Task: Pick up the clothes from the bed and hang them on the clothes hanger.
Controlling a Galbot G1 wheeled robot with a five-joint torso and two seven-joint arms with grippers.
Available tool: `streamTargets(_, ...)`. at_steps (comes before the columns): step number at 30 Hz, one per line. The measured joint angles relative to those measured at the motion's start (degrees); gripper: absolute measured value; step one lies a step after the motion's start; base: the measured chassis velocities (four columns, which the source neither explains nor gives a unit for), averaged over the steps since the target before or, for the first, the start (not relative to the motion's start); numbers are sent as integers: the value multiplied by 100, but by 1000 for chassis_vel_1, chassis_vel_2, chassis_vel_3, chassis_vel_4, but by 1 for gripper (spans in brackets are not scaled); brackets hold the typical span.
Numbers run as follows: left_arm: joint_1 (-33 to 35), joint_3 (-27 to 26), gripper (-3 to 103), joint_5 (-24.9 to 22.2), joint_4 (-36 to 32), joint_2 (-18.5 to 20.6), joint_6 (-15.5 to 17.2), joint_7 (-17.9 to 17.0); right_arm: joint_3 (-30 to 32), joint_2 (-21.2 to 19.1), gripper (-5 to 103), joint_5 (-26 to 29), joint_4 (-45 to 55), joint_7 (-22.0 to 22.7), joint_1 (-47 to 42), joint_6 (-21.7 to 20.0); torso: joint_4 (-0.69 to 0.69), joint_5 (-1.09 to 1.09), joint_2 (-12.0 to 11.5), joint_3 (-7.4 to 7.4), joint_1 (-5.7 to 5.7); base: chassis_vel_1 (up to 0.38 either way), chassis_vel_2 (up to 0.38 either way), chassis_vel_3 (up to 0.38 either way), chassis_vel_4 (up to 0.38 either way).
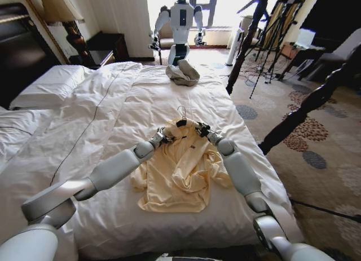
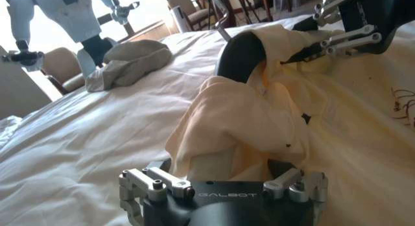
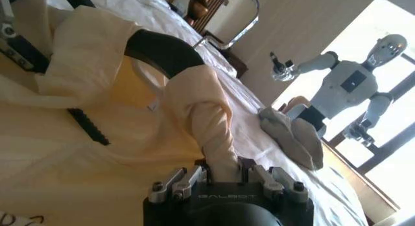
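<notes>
The clothes [image 1: 179,173], a pale cream-yellow long-sleeved top, lie crumpled on the bed's white duvet [image 1: 118,120] near its foot. The black clothes hanger [image 1: 181,122] sits inside the collar, its metal hook pointing toward the far end of the bed. My left gripper [image 1: 161,137] is open around fabric at one shoulder, and my right gripper [image 1: 202,128] is shut on fabric at the other. Up close, the left gripper's fingers stand either side of a cream fold below the hanger's black arm [image 2: 238,53]. The right gripper [image 3: 222,168] holds a twisted strip of the top beside the hanger [image 3: 162,50].
A grey-beige cloth bundle [image 1: 182,74] lies at the bed's far edge, with a white humanoid robot [image 1: 181,21] standing behind it. Dark wooden bedposts [image 1: 245,44] rise on the right. Black tripods [image 1: 276,32] stand on the patterned carpet. Pillows [image 1: 45,86] are on the left.
</notes>
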Motion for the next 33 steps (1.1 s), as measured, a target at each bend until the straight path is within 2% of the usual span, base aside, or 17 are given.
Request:
streamTargets(8,-78,-125,100,-53,-266,167,112,12,3,-3,22,-76,106,88,-13,11,-1,1,0,0,-1,0,0,0,0)
streamTargets(10,-62,-83,100,3,-353,312,114,70,3,-6,22,-96,73,99,-15,32,-1,2,0,0,-1,0,0,0,0)
streamTargets(12,-12,-29,100,159,-375,457,55,123,3,-3,19,-102,66,106,-22,41,-1,1,1,0,-1,0,0,0,0)
streamTargets(18,109,5,100,300,-454,684,-82,233,2,5,19,-135,103,105,-49,61,2,0,1,0,-1,0,0,0,0)
streamTargets(30,-89,-40,100,317,-648,887,-50,273,2,-32,19,-232,247,35,-168,149,0,0,1,0,-1,0,0,0,0)
streamTargets(33,-208,62,100,522,-727,1066,-47,419,2,-37,19,-235,200,16,-107,179,0,-1,1,0,-1,0,0,0,0)
